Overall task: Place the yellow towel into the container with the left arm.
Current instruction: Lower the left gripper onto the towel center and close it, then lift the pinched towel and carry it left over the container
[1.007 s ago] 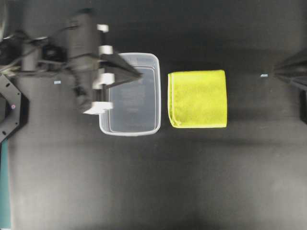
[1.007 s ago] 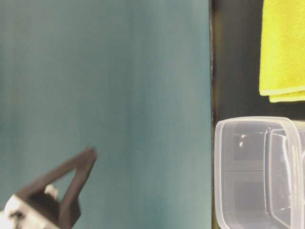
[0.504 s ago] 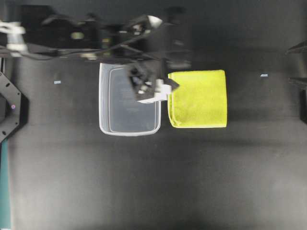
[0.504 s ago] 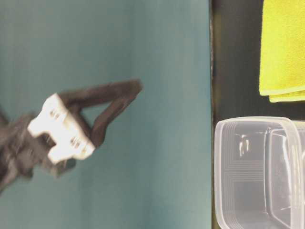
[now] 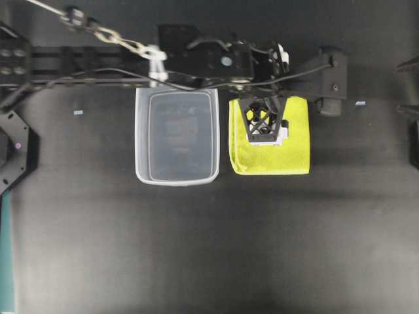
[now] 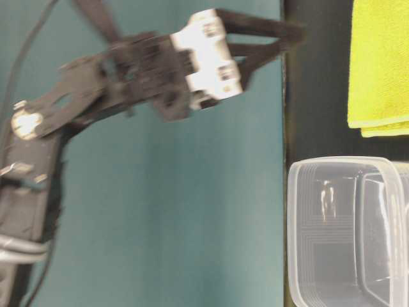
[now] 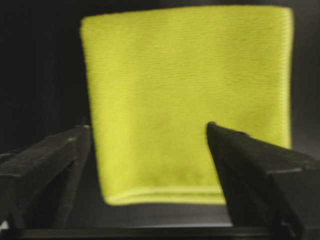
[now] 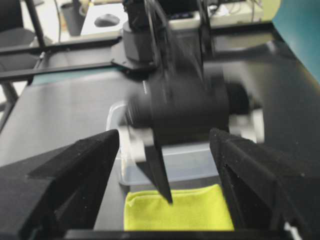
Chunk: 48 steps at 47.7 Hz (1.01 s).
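Observation:
The yellow towel (image 5: 291, 154) lies folded flat on the black table, just right of the container (image 5: 177, 181), a clear tub that stands empty. My left gripper (image 5: 264, 122) reaches across the tub and hangs over the towel's middle, above it and not touching. In the left wrist view the gripper (image 7: 147, 127) is open, with the towel (image 7: 185, 100) showing between its jaws. In the right wrist view my right gripper (image 8: 165, 135) is open and empty, facing the towel (image 8: 190, 212), the tub (image 8: 190, 165) and the blurred left arm. The right gripper (image 5: 400, 88) sits at the overhead view's right edge.
Small blue tape marks lie on the table left of the tub (image 5: 78, 112) and right of the towel (image 5: 359, 103). The left arm's links (image 5: 98, 62) span the table's top edge. A black mount (image 5: 13, 150) sits at the left edge.
My left arm has swung right, from the tub's left side across the tub to above the towel. The towel and the tub have not moved; the right arm has shifted slightly right and its gripper has opened wider.

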Motion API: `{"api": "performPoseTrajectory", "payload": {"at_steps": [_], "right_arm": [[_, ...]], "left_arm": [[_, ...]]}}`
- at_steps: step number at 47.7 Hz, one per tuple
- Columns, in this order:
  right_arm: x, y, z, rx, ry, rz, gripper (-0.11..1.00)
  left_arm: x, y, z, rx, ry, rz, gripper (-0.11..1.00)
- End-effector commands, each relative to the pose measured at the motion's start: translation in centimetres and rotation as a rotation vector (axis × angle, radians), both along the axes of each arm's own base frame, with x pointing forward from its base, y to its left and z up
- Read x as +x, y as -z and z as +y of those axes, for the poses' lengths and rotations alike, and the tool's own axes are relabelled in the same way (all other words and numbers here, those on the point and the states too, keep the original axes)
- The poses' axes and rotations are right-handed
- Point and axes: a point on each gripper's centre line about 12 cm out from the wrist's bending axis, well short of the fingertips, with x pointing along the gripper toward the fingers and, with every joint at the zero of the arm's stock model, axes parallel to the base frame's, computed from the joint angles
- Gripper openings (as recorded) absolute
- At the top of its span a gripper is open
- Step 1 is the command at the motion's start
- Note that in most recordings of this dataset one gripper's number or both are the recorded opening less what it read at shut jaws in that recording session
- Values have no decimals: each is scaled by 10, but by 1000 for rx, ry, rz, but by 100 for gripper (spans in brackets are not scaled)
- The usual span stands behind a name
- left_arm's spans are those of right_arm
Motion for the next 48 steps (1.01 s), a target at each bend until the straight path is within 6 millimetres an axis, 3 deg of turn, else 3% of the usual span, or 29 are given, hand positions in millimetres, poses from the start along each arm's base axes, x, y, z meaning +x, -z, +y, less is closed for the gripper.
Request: {"api": "performPoseTrajectory", "payload": {"at_steps": [1,9,15,26,31,37,42,48], "right_arm": [[1,-7,0,8,4,-20,71],[1,-7,0,23,6,-21,71],[0,-7,0,30,7,-26,71],[0,-8,0,30,7,-29,71],[0,-8,0,30,7,-28,71],[-1,-9,0,30,6,-31,71],[-2,-11,0,30,6,-37,71],[-3,-15,0,29,6,-56,71]], "left_arm": [[4,20,1,1,-1,31,90],[6,60,-7,-4,15,100,90],[8,79,-14,-4,31,120,90],[12,85,-17,-6,31,99,87],[11,84,-19,-4,38,106,71],[12,67,-23,-2,47,83,36],[12,40,-23,2,47,43,10],[5,-14,-23,5,45,-12,7]]}}
